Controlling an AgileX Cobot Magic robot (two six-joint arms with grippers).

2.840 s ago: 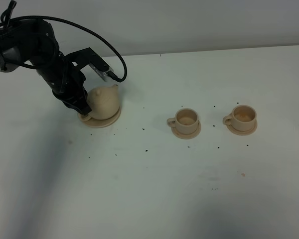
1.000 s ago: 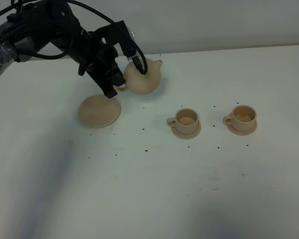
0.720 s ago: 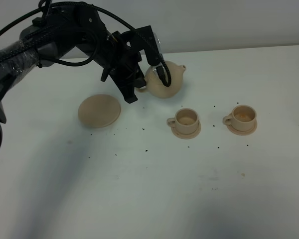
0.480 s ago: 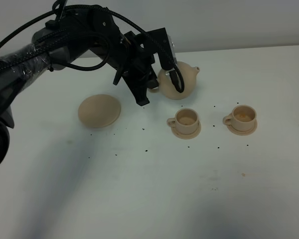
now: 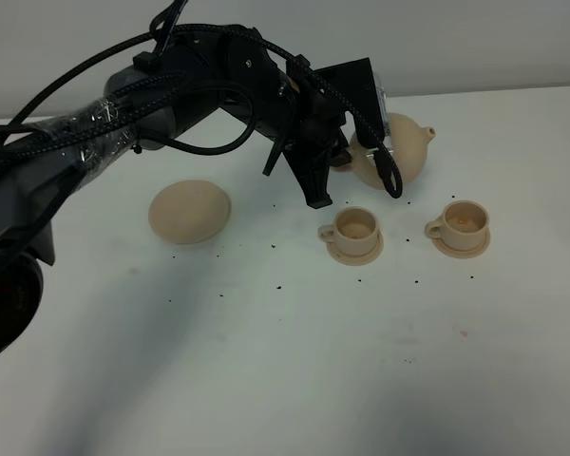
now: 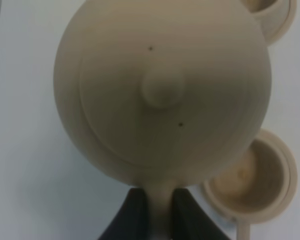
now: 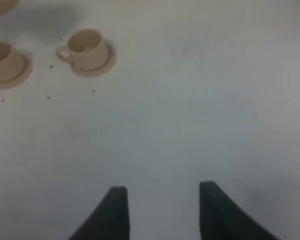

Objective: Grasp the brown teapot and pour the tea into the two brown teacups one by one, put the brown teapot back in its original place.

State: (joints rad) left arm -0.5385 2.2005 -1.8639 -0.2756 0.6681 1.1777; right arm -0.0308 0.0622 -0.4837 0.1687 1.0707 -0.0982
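Observation:
My left gripper [image 5: 346, 163] is shut on the handle of the brown teapot [image 5: 400, 150] and holds it in the air behind the two cups, spout to the right. In the left wrist view the teapot [image 6: 162, 90] fills the frame, its handle between my fingers [image 6: 135, 216]. The two brown teacups stand on their small saucers: the left one [image 5: 354, 228] and the right one [image 5: 465, 222], both also in the left wrist view [image 6: 251, 180] [image 6: 272, 15]. The wide saucer plate [image 5: 190, 211] lies bare at the left. My right gripper [image 7: 162, 200] is open and empty above the bare table.
The white table [image 5: 294, 361] carries small black specks around the cups. The left arm [image 5: 171, 90] with its cables spans from the left edge over the saucer plate. The right wrist view shows both cups [image 7: 87, 47] [image 7: 2, 62] far off.
My left gripper has lifted the teapot off the wide saucer plate and carried it right, from over the plate to behind and between the two cups. The cups have not moved.

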